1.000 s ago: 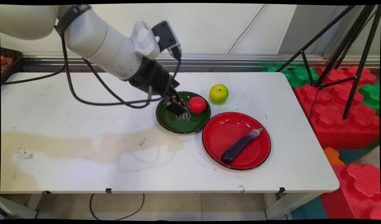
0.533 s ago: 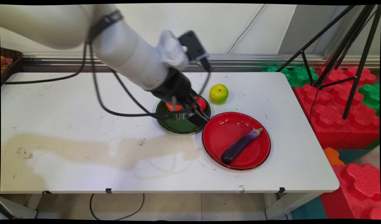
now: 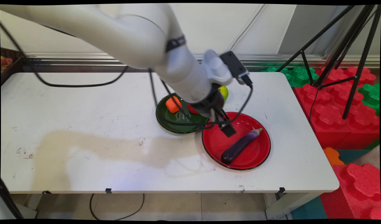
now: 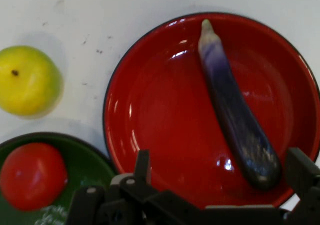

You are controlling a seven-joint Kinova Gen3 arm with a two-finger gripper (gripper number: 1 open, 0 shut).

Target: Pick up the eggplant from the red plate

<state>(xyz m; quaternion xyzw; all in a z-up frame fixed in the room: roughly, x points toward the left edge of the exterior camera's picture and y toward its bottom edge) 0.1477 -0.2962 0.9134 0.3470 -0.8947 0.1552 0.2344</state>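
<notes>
Spreading under everything, the white worktop (image 3: 84,102) carries a red plate (image 3: 259,155) touching a green plate (image 3: 168,123). Over the red plate's left part hangs the hand (image 3: 228,130), fingers (image 4: 300,171) open and empty. An aubergine (image 3: 240,145) lies on the red plate. A tomato (image 4: 31,175) and an orange piece (image 3: 173,104) sit on the green plate, a yellow-green apple (image 4: 27,80) beside it.

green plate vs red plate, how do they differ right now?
The green plate looks smaller than the red plate and lies farther left and toward the wall. The green plate holds two items, an orange piece and a red tomato; the red plate holds one, a purple eggplant. The end effector is above the red plate, not the green. Both are round, glossy, dark-rimmed and lie flat, side by side.
</notes>
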